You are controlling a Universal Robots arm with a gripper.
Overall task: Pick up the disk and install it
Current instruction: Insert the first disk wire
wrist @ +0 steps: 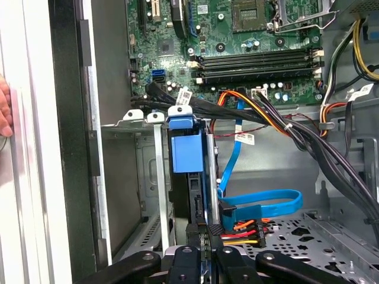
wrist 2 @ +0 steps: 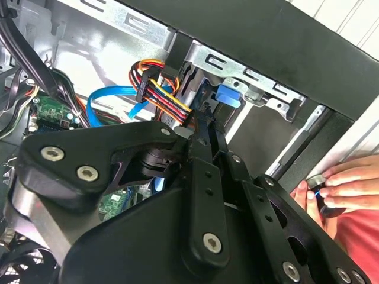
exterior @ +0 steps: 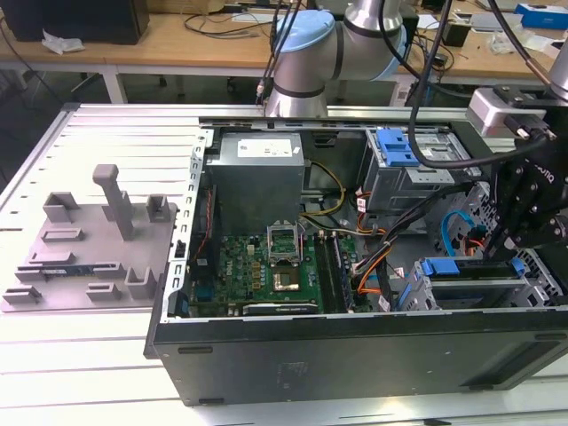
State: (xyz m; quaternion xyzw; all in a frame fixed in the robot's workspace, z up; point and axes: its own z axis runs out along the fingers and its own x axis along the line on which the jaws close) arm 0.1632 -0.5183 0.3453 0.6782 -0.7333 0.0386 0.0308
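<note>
The disk stands on edge in the metal drive cage at the case's front corner, its bright blue bracket toward the motherboard. In the exterior view its blue bracket lies along the cage top at the exterior view's right. My gripper comes down on the disk's near end, its two black fingers pressed against the thin edge, shut on it. In the second wrist view the gripper reaches into the cage just beside the bracket's blue tab. The disk's label is hidden.
A blue data cable and a bundle of orange, red and black power wires lie close beside the cage. A person's hands are beyond the case's outer edge. The motherboard, grey power supply and upper bay are in the case.
</note>
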